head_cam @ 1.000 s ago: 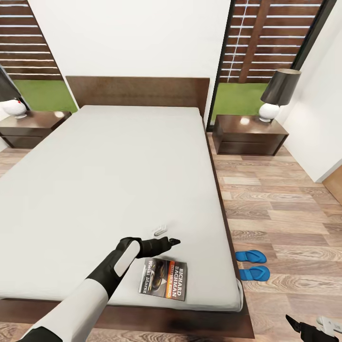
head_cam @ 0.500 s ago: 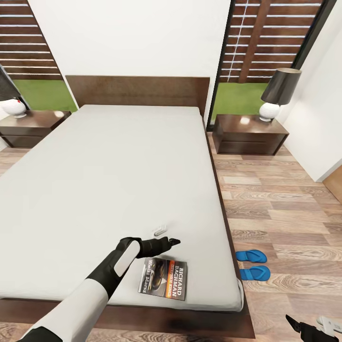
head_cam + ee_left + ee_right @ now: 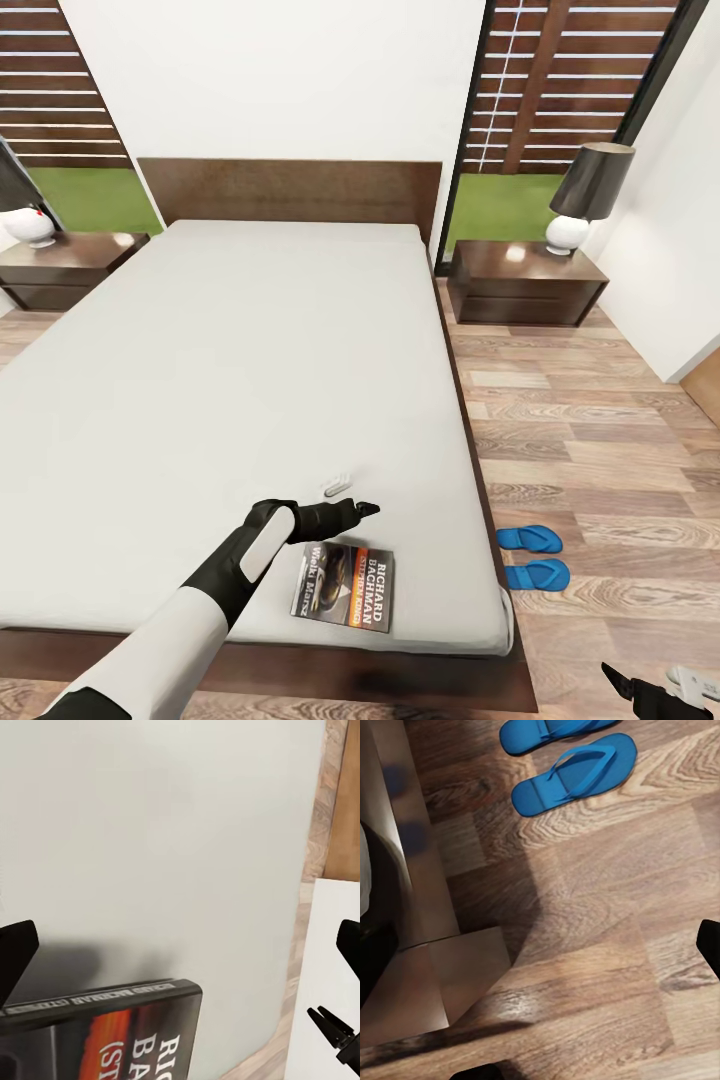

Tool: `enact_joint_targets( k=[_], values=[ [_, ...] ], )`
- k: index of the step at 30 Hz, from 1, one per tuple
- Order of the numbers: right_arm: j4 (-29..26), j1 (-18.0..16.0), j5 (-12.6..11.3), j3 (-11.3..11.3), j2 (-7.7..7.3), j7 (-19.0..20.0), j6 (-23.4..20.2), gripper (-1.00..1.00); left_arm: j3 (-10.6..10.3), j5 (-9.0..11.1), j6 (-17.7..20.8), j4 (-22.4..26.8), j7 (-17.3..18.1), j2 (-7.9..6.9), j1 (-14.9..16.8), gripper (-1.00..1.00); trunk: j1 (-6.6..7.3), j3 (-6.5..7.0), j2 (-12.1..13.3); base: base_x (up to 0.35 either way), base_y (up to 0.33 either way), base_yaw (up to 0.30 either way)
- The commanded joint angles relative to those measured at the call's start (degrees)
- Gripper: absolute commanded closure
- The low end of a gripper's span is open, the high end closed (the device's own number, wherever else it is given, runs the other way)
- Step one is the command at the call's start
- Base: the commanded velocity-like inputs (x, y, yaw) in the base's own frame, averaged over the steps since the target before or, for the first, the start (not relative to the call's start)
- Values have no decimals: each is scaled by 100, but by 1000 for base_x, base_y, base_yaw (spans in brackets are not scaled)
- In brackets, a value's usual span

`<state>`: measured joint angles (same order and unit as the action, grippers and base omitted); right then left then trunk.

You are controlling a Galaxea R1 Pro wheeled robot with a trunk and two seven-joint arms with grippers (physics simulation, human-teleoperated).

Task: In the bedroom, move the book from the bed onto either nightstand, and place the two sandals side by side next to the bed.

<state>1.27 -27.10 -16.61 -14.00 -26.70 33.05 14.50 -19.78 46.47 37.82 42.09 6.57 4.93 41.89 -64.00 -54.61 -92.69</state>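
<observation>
Head view, room: white walls, slatted brown panels behind tall dark-framed windows, grey-brown plank floor [image 3: 600, 440]; matte wood grain, hard and flat
Head view, bed [image 3: 230, 380]: broad light-grey mattress, smooth and likely yielding under pressure; dark brown platform frame and headboard
Head view, book [image 3: 344, 587]: lies flat near the foot corner of the mattress, cover up; thin, light, probably somewhat flexible; glossy cover may slip, so a pinch across an edge overhanging the soft mattress looks the likeliest hold
Head view, left end effector [image 3: 352, 498]: hovers just beyond the book's far edge, fingers spread apart, holding nothing
Head view, nightstand [image 3: 522, 283]: glossy dark wood, two drawers, a lamp [image 3: 585, 195] with dark shade and round white base on top; a second nightstand [image 3: 62, 268] at the other side of the headboard
Head view, sandals [image 3: 532, 557]: two bright blue flip-flops, side by side on the floor just beside the bed frame; flat, light, likely rubbery and bendy
Head view, right end effector [image 3: 650, 690]: low at the frame corner; cannot tell its state there
Left wrist view, book [image 3: 112, 1035]: spine and orange band close up, straight stiff edge, resting on the plain grey mattress; dark fingertips [image 3: 16, 952] flank it wide apart
Right wrist view, sandals [image 3: 574, 769]: thin straps, smooth soles, on grained planks; black finger [image 3: 711, 943] at one edge, another far across, so the jaws stand wide and empty
</observation>
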Motion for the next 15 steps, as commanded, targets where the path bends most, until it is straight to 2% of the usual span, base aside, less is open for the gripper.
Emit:
enact_joint_targets(
  k=[1, 3, 10, 15],
  values=[
    [14, -5, -35, -6, -2, 35, 9, -100, 1, -7, 19, 1, 13, 0, 3, -100, 0, -4, -2, 0, 0, 0],
    [14, -5, -35, -6, -2, 35, 9, -100, 1, -7, 17, 1, 12, 2, 3, -100, 0, -4, -2, 0, 0, 0],
    [14, -5, -35, -6, -2, 35, 9, -100, 1, -7, 19, 1, 12, 3, 2, -100, -153, -129, -283, 0, 0, 0],
    [14, -5, -35, -6, -2, 35, 9, -100, 1, -7, 20, 1, 13, 0, 3, -100, -153, -129, -283, 0, 0, 0]
  ],
)
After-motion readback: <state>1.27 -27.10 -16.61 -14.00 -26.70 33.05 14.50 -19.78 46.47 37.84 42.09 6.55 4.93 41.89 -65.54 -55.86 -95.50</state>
